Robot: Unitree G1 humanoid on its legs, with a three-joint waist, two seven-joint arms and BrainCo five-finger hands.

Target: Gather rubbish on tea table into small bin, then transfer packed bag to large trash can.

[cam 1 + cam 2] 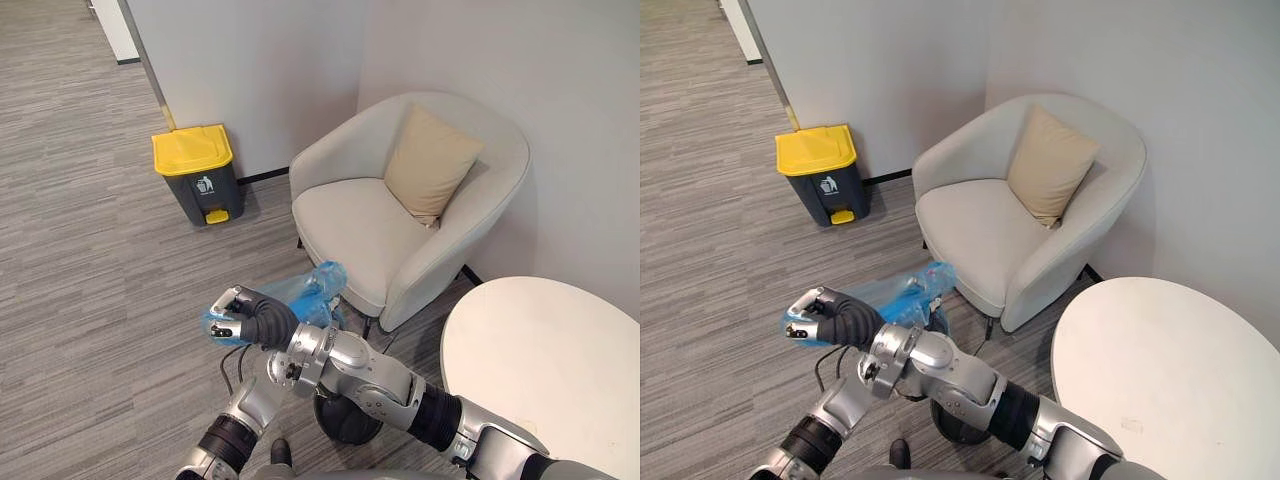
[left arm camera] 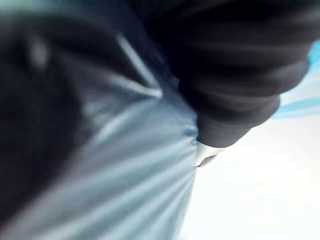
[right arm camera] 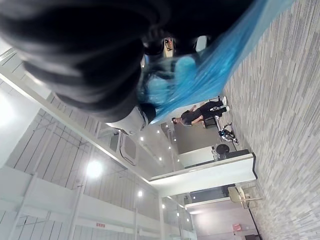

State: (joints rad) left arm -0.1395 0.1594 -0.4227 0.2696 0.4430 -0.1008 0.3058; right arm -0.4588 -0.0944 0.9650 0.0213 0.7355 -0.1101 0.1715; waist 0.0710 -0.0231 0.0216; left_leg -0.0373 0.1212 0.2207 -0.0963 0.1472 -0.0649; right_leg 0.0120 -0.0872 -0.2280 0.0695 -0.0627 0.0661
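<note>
My right hand (image 1: pixel 245 320) reaches across to the left above the floor, its fingers curled on the gathered top of a blue plastic bag (image 1: pixel 312 288). The bag trails back toward the armchair; its blue film (image 3: pixel 220 55) runs past the hand in the right wrist view. A small black bin (image 1: pixel 345 420) stands on the floor under my right arm. The large trash can (image 1: pixel 195 170), dark grey with a yellow lid, stands shut against the far wall. My left hand (image 2: pixel 235 75) lies under the right arm, pressed close to bag plastic (image 2: pixel 140 175).
A cream armchair (image 1: pixel 350 225) with a tan cushion (image 1: pixel 430 160) stands against the wall right of the trash can. The round white tea table (image 1: pixel 550 350) is at the lower right. Grey striped carpet (image 1: pixel 90 260) spreads between me and the can. A person (image 3: pixel 197 115) is far off.
</note>
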